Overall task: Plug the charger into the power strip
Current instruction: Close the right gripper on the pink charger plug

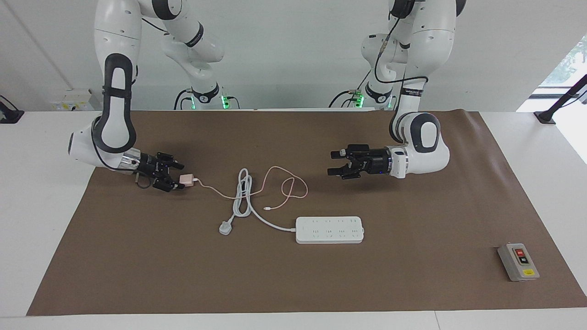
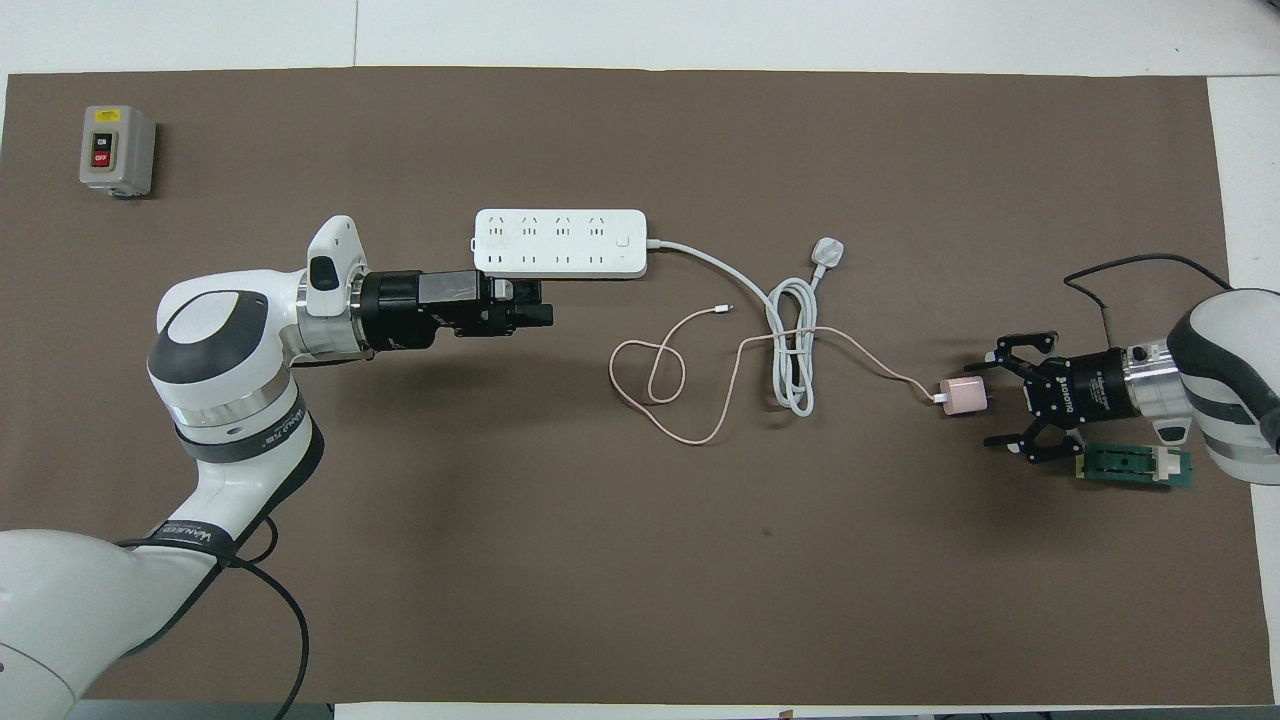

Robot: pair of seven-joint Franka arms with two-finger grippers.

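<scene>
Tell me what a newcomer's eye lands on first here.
The right gripper, fingers open around the pink charger at the right arm's end of the mat. Then the white power strip mid-table, farther from the robots, with the left gripper waiting open in the air.

Matt brown paper-like mat [image 1: 412, 284]; smooth glossy white plastic pwr strip [image 1: 329, 229].

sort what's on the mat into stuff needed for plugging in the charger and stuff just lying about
For the job:
charger
power strip
right pincer, open at the charger

Lying about:
grey switch box
green board
</scene>
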